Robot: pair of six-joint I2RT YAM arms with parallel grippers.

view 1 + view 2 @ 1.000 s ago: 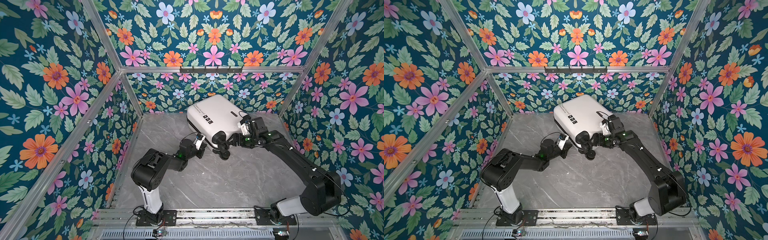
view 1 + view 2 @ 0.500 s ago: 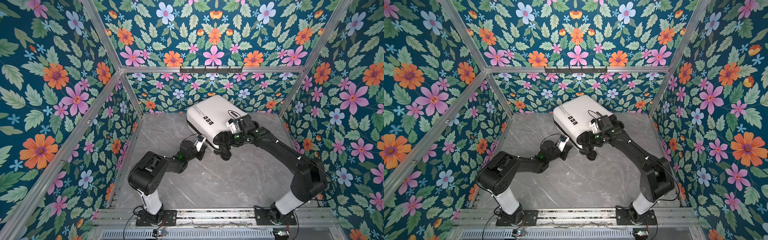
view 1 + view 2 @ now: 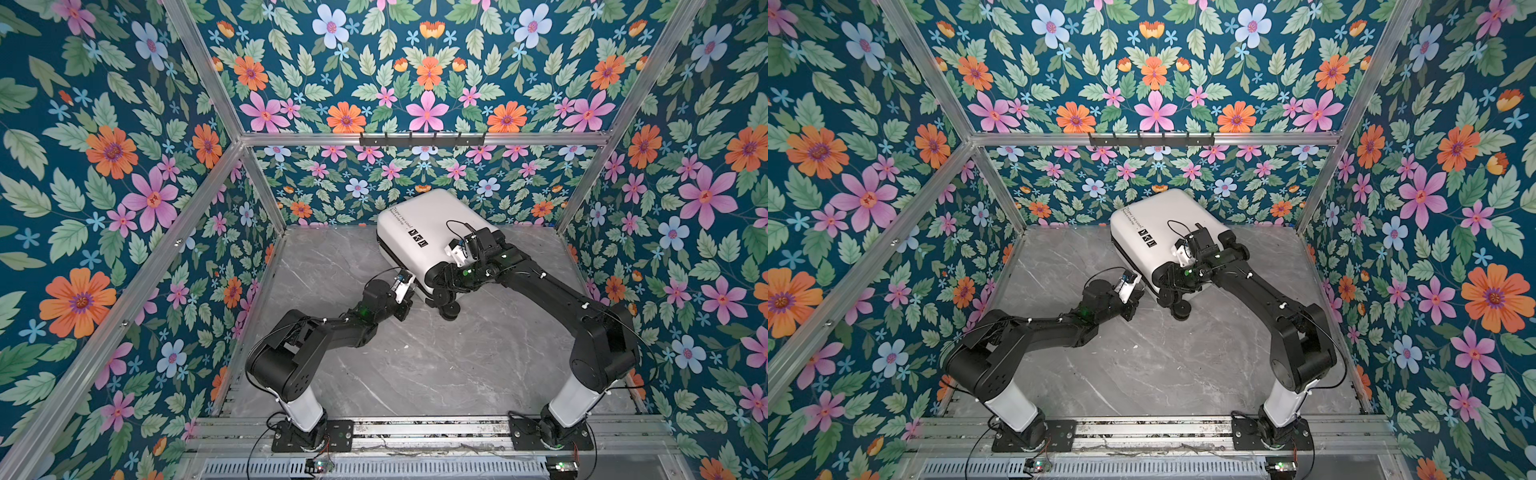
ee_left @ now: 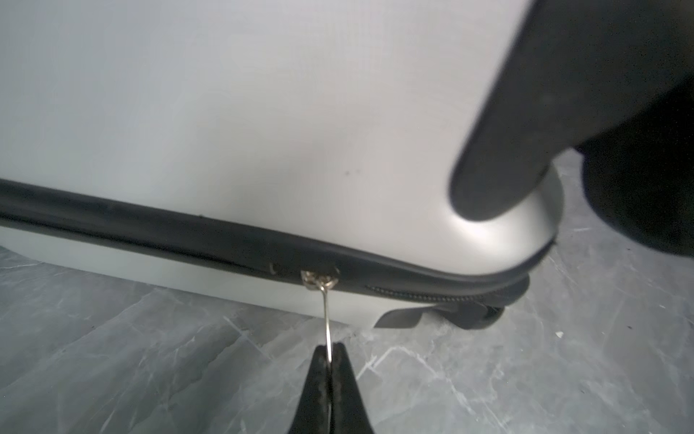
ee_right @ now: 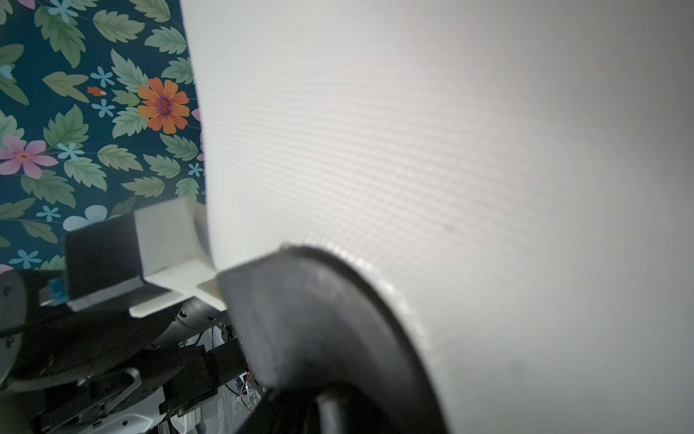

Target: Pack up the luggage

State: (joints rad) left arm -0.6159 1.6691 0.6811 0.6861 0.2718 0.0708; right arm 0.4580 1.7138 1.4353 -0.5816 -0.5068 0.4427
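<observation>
Small white hard-shell suitcase (image 3: 419, 224) lies closed on grey marble tabletop (image 3: 415, 365), near back wall (image 3: 419, 170). Left tool (image 4: 329, 357) pinches its metal zipper pull (image 4: 326, 315); zipping appears unfinished. Right tool (image 3: 441, 279) at shell corner: partly open.

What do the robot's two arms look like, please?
The left arm and right arm are matte black with chunky rounded joints, each on a white lower link. A white camera mount and thin looping black cable sit at each wrist, beside small green lights. The jaws are slim, black, tapered.
</observation>
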